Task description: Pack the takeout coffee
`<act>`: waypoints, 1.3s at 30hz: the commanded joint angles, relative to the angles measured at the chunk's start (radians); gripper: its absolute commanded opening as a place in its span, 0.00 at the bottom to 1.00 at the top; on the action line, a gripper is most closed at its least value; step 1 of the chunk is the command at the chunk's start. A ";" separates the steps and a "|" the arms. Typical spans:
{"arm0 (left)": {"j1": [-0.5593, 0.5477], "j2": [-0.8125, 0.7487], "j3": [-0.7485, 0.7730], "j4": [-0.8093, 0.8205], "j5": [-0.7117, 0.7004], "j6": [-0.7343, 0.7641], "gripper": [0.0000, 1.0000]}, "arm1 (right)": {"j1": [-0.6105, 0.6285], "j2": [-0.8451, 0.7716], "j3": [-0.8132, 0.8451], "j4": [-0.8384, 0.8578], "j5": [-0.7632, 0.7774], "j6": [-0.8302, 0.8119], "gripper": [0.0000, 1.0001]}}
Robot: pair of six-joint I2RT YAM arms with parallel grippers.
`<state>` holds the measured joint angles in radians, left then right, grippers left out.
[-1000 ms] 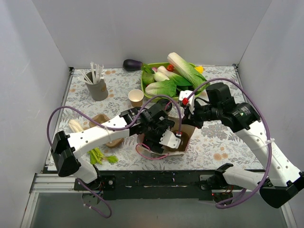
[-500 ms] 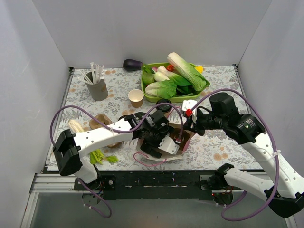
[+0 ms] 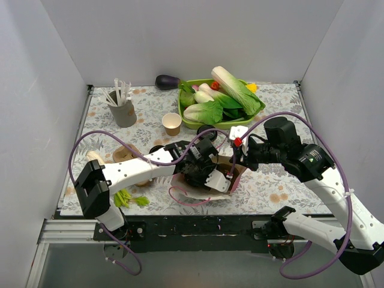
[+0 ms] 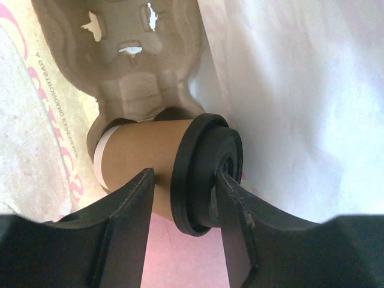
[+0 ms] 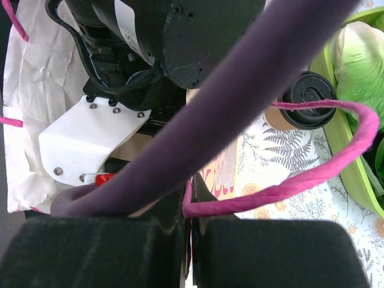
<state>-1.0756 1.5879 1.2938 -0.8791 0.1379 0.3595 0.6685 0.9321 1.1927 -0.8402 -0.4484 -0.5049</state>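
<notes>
One black-lidded tan paper cup (image 4: 141, 157) is on its side against the brown pulp tray (image 4: 135, 72), left gripper (image 4: 183, 177) straddling it (gripping? can't tell), right gripper (image 5: 187, 225) shut, second lidded cup (image 5: 309, 99) waiting outside.

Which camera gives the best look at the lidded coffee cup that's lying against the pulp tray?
The left wrist view: the lidded cup fills the frame, tipped on its side against the pulp tray between the left jaws. From the top view the left arm covers it; the right wrist view shows only a different lidded cup.
</notes>
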 commanded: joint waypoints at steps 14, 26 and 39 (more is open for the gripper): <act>0.029 0.004 0.125 -0.075 0.054 -0.217 0.00 | 0.009 -0.007 0.036 -0.005 -0.018 -0.027 0.01; 0.184 0.024 0.358 -0.066 0.408 -0.534 0.00 | 0.008 -0.010 -0.010 -0.025 0.089 -0.021 0.01; 0.354 0.052 0.384 0.069 0.693 -0.833 0.00 | 0.006 0.020 0.059 -0.083 0.166 -0.030 0.22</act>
<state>-0.7536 1.6497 1.6752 -0.8783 0.6903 -0.3698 0.6697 0.9401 1.1851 -0.8932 -0.3195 -0.5285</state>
